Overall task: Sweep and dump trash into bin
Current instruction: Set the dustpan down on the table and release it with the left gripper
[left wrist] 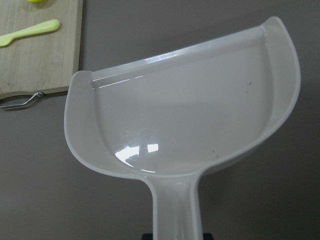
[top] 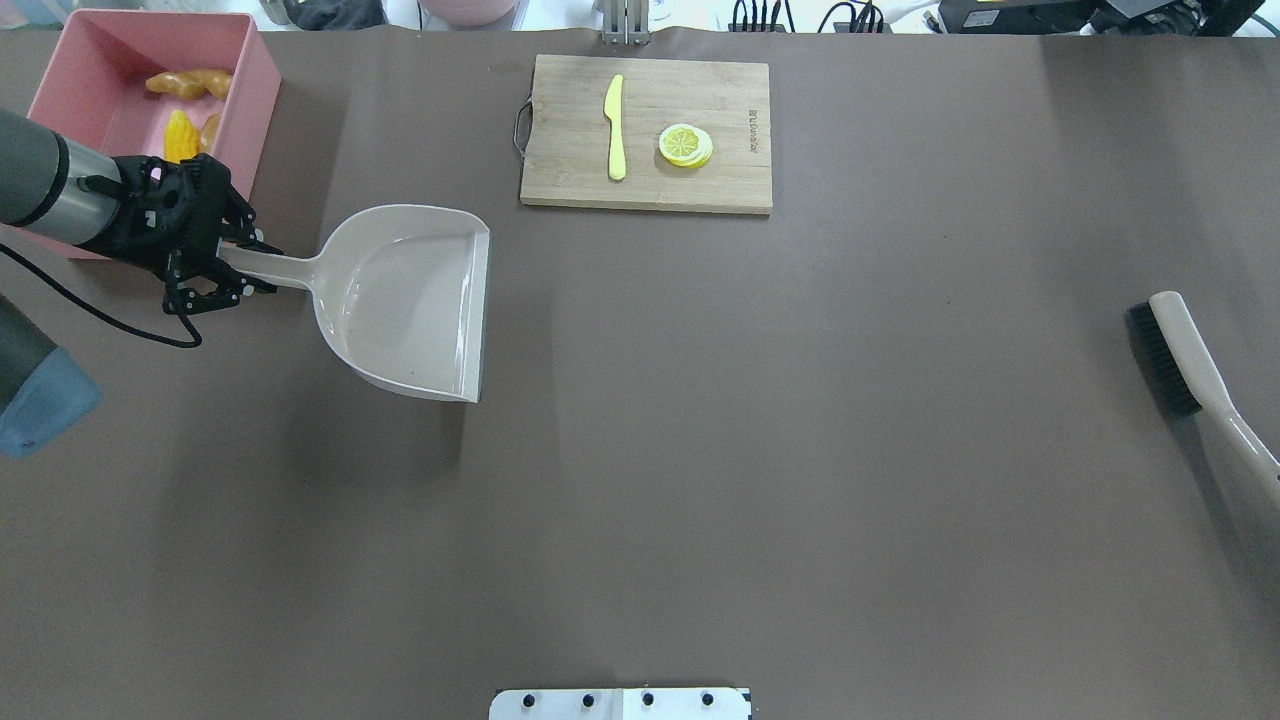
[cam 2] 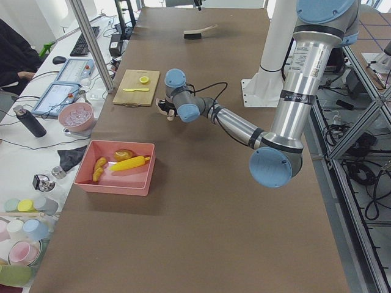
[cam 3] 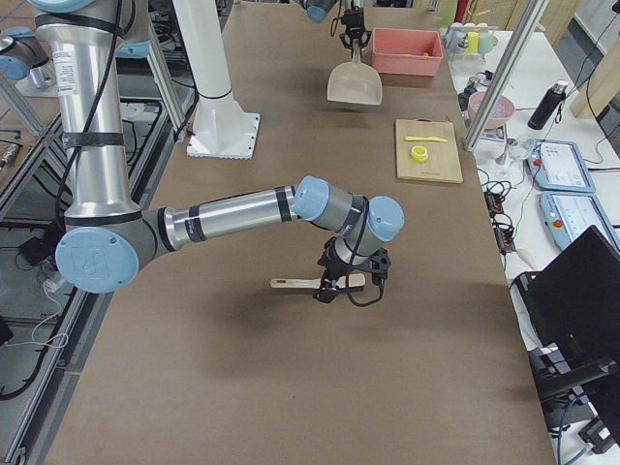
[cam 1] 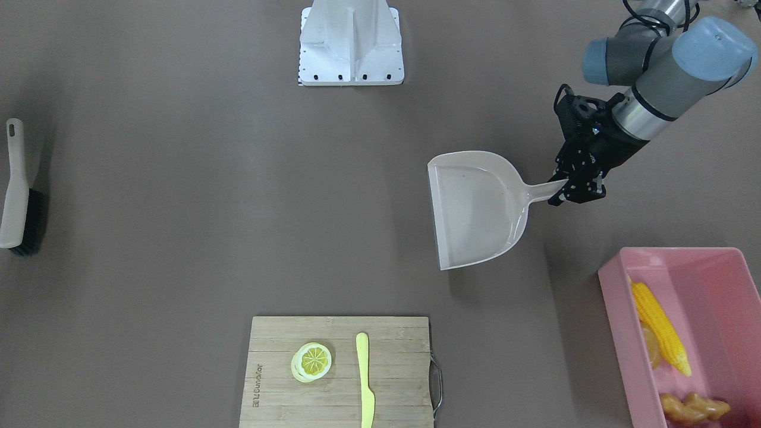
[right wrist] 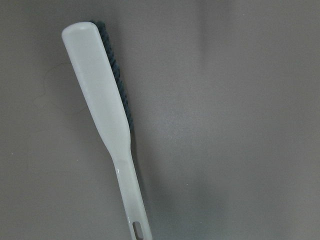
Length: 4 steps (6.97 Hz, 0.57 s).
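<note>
The pink bin [cam 1: 615,285] stands at the table's left end and also shows in the overhead view [top: 258,95]. In it lie the yellow corn cob [cam 1: 660,327], the ginger root [cam 1: 695,408] and the potato [cam 2: 124,154], half hidden by the corn. My left gripper [cam 1: 572,187] is shut on the handle of the empty grey-beige dustpan [cam 1: 475,208], beside the bin; the pan is well above the table. The brush [top: 1165,350] lies at the right end. My right gripper [cam 3: 339,279] is over its handle [right wrist: 127,180]; it is wide open.
A wooden cutting board [top: 570,110] at the far middle edge carries a lemon slice [top: 685,145] and a yellow-green plastic knife [top: 614,125]. The white robot base [cam 1: 351,44] stands at the near middle edge. Brown table surface lies between dustpan and brush.
</note>
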Available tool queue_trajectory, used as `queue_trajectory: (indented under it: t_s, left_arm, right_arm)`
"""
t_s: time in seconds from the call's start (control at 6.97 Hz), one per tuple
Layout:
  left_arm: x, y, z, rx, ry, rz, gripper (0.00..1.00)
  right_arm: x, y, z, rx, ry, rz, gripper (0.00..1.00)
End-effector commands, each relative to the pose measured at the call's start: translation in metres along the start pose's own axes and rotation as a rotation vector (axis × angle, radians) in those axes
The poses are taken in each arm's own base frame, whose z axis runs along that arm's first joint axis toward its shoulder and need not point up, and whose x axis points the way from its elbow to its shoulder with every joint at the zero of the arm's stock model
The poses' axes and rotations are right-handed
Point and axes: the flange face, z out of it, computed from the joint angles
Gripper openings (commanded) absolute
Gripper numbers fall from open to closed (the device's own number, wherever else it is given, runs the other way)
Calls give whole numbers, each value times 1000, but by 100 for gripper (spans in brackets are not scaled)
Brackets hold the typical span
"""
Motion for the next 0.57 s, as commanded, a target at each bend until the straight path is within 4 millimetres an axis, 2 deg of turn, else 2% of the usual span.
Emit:
queue_trajectory:
  t_s: [0.0, 0.43]
  left_arm:
    - [16, 8, 19, -23, 14, 6, 0]
    - [21, 6, 28, -13, 16, 25, 0]
  right_arm:
    - [0, 8, 0, 5, -1, -2, 100]
    - [1, 10, 1, 4, 0, -1, 100]
